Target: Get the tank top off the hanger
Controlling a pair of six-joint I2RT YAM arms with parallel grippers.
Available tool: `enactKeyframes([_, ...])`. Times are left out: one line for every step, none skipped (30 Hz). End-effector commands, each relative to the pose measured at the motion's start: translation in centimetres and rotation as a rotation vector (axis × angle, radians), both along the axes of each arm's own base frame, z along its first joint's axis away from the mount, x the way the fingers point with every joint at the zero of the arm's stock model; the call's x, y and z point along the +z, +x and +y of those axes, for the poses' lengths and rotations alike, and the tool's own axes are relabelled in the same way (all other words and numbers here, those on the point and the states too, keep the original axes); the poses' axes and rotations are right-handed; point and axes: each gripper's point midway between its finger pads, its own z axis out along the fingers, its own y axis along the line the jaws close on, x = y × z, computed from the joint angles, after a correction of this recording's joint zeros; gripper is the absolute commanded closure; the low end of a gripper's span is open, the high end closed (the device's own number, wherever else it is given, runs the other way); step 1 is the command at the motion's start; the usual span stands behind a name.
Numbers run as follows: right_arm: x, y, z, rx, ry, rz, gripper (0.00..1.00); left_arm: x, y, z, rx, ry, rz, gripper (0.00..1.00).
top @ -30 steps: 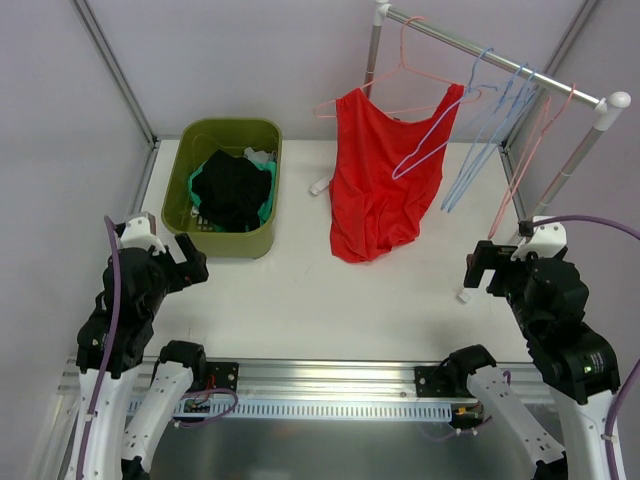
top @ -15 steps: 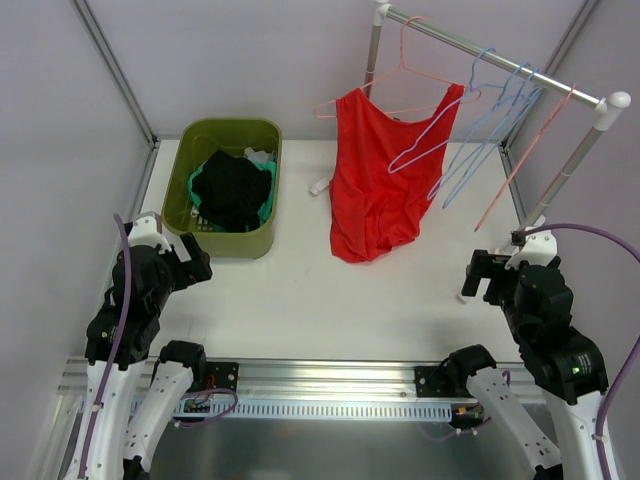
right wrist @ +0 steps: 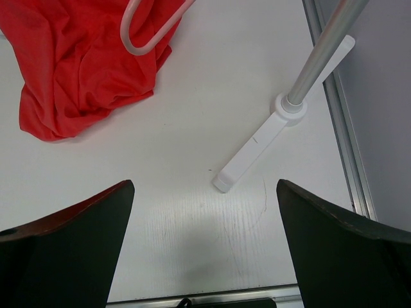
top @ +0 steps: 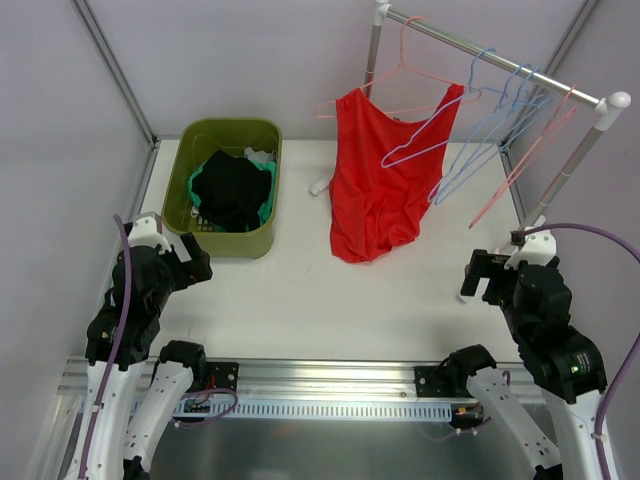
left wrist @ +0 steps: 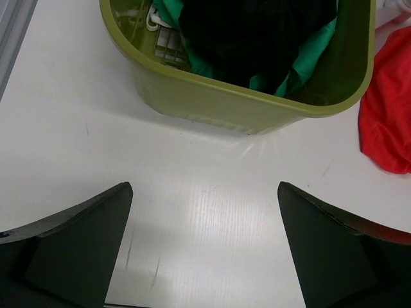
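Note:
A red tank top [top: 380, 170] hangs on a pink hanger [top: 405, 70] from the metal rail [top: 490, 60] at the back; its hem rests on the white table. Its lower part also shows in the right wrist view [right wrist: 83, 64] and its edge in the left wrist view [left wrist: 388, 115]. My left gripper [top: 192, 262] is open and empty at the near left, close to the green basket. My right gripper [top: 478, 272] is open and empty at the near right, short of the rack's foot.
A green basket [top: 250, 240] holding black and green clothes stands at the back left, and shows in the left wrist view [left wrist: 257, 109]. Several empty blue and pink hangers [top: 500, 120] hang on the rail. The rack's white foot [right wrist: 257, 147] and pole [right wrist: 314, 64] lie ahead of my right gripper.
Both arms shifted slightly a second ago and have since held still. The empty hangers on the rail are swinging slightly.

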Motion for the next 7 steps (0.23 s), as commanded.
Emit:
enactKeyframes([0.87,0.5,0.32,-0.002,0.031,-0.045,0.01,0.85,0.38,-0.29,-0.005,-0.019,-0.045,0.01])
enactKeyframes([0.83,0.54,0.28,-0.005,0.03,-0.043,0.01,0.88,0.36,-0.28,-0.005,-0.019,-0.046,0.01])
enactKeyframes([0.86,0.56,0.31,-0.003,0.028,-0.043,0.01,0.88,0.36,-0.32,-0.006,-0.021,-0.046,0.01])
enactKeyframes([0.92,0.55,0.25,-0.006,0.028,-0.046,0.01,0.88,0.36,-0.28,-0.005,-0.02,-0.046,0.01])
enactKeyframes([0.9,0.6,0.16,-0.014,0.029,-0.044,0.0,0.84,0.37,-0.36,-0.01,-0.02,-0.046,0.01])
enactKeyframes([0.93,0.61,-0.01,-0.026,0.028,-0.047,0.0,0.94,0.38,-0.44,-0.014,-0.022,-0.047,0.01])
enactKeyframes([0.85,0.64,-0.05,-0.029,0.027,-0.044,0.01,0.93,0.38,-0.5,-0.017,-0.024,-0.048,0.01])
